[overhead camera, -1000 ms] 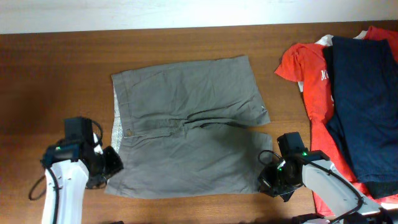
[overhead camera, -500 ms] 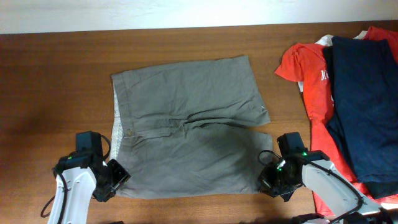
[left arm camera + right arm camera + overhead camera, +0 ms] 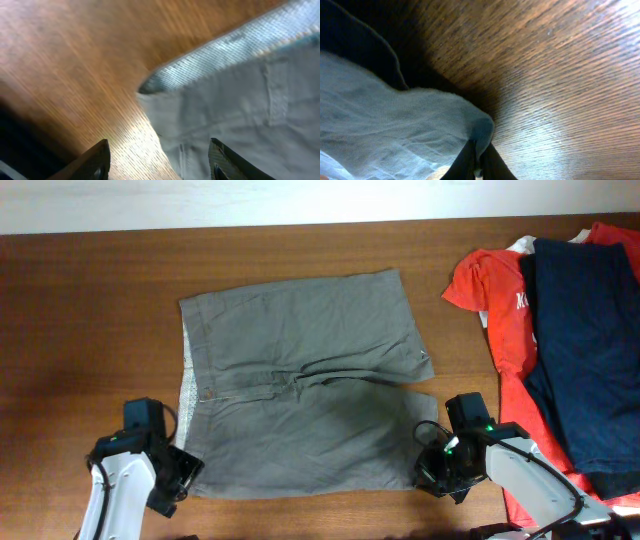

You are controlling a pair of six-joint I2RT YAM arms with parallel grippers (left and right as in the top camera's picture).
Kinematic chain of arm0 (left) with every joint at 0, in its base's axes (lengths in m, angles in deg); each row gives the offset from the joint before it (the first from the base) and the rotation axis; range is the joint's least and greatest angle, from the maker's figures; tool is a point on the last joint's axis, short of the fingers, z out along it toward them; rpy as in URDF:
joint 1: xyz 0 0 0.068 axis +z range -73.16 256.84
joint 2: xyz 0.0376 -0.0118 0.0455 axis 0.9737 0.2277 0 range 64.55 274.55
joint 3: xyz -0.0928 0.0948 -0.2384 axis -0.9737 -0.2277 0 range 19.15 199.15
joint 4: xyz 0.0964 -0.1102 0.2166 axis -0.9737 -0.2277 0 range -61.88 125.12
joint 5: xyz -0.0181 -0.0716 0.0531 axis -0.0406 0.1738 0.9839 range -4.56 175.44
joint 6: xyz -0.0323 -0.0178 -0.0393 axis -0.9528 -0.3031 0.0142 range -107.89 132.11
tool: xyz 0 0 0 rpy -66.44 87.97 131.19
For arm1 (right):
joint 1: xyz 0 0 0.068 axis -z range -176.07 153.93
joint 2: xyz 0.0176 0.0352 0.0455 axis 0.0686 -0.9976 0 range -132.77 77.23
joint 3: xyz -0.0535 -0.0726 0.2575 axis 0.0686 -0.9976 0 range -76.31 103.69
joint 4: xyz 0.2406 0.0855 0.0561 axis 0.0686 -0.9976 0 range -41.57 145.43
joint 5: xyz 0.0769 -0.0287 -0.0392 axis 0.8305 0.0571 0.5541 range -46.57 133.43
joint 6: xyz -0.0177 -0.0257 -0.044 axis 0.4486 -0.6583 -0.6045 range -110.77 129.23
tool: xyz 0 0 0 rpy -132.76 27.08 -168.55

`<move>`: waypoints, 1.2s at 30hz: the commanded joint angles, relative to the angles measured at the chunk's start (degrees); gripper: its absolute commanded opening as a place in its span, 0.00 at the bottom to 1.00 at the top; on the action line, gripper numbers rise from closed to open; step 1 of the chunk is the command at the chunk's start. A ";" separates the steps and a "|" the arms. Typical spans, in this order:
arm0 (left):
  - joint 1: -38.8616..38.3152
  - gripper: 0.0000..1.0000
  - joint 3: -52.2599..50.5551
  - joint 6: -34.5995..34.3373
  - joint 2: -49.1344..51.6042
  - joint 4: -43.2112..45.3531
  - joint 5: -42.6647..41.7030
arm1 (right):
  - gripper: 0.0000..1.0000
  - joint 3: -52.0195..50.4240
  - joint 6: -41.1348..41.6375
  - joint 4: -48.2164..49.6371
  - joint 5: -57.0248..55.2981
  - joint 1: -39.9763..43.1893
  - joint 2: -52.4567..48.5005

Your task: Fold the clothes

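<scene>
The clothes, grey-khaki shorts, lie spread flat on the wooden table, waistband to the left. My left gripper is at their near-left waistband corner. In the left wrist view it is open, its two fingers straddling the fabric edge where the pale lining shows. My right gripper is at the near-right leg hem. The right wrist view shows it shut on a corner of the shorts' fabric, lifted slightly off the wood.
An orange-red T-shirt and a dark navy garment are piled at the right edge of the table, close to my right arm. A pale wall strip runs along the table's far edge.
My left arm has slid toward the front, up to the shorts' corner, and its jaws have opened wider. The right gripper stays pinched on the hem.
</scene>
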 commanded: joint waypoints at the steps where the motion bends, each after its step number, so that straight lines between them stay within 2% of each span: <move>1: 4.72 0.63 -0.63 -2.80 -0.02 0.24 3.32 | 0.10 -2.29 -0.52 1.79 -4.76 -0.26 -1.75; 3: 7.61 0.63 -0.63 -2.32 -0.02 0.26 5.86 | 0.10 -2.29 -0.52 1.84 -4.94 -0.26 -1.75; 5: 8.59 0.61 -1.07 -1.29 -0.02 0.59 4.22 | 0.11 -2.29 -0.50 1.88 -5.09 -0.26 -1.75; 9: 8.55 0.61 -6.91 4.26 -0.02 10.54 -1.57 | 0.11 -2.29 -0.50 2.71 -4.70 -0.26 -1.75; 13: 8.55 0.61 -7.06 4.24 -0.02 11.41 -1.60 | 0.11 -2.29 -0.50 2.71 -4.68 -0.26 -1.75; 16: 8.55 0.54 -7.06 4.24 -0.02 12.02 -2.62 | 0.11 -2.29 -0.50 3.13 -4.04 -0.26 -1.75; 18: 8.55 0.54 -7.06 7.67 -0.02 13.03 -7.21 | 0.11 -2.29 -0.52 3.10 -4.04 -0.28 -1.75; 22: 8.55 0.58 -7.08 8.96 -0.02 13.20 -5.38 | 0.11 -2.29 -0.50 3.10 -4.02 -0.26 -1.75; 23: 8.55 0.51 -7.08 8.94 -0.02 13.22 -5.38 | 0.11 -2.29 -0.50 3.10 -4.00 -0.26 -1.75; 25: 8.55 0.29 -7.08 8.96 -0.02 13.18 -5.38 | 0.11 -2.29 -0.50 3.13 -3.82 -0.26 -1.75; 26: 8.55 0.18 -7.08 8.96 -0.02 13.20 -5.38 | 0.05 -2.29 -0.52 3.13 -3.85 -0.28 -1.75; 27: 8.55 0.13 -7.06 8.96 -0.02 13.22 -5.40 | 0.04 -2.29 -0.52 3.13 -3.85 -0.26 -1.75; 28: 8.55 0.05 -7.06 8.98 -0.02 13.29 -5.38 | 0.04 -2.29 -0.52 3.17 -3.85 -0.26 -1.75; 29: 8.55 0.01 -7.04 10.14 -0.02 13.46 -5.62 | 0.04 -2.29 -0.52 3.23 -3.82 -0.26 -1.75; 32: 8.55 0.01 -6.16 16.35 -0.02 13.62 -9.73 | 0.04 -0.33 -3.61 2.62 -3.87 -0.26 -1.75; 34: 8.55 0.01 -3.13 23.26 -0.02 13.18 -16.46 | 0.04 4.48 -5.55 -0.66 -4.74 -0.26 -1.75; 36: 8.55 0.01 1.79 26.67 -0.02 11.13 -20.74 | 0.04 11.32 -7.91 -5.99 -6.58 -0.26 -1.75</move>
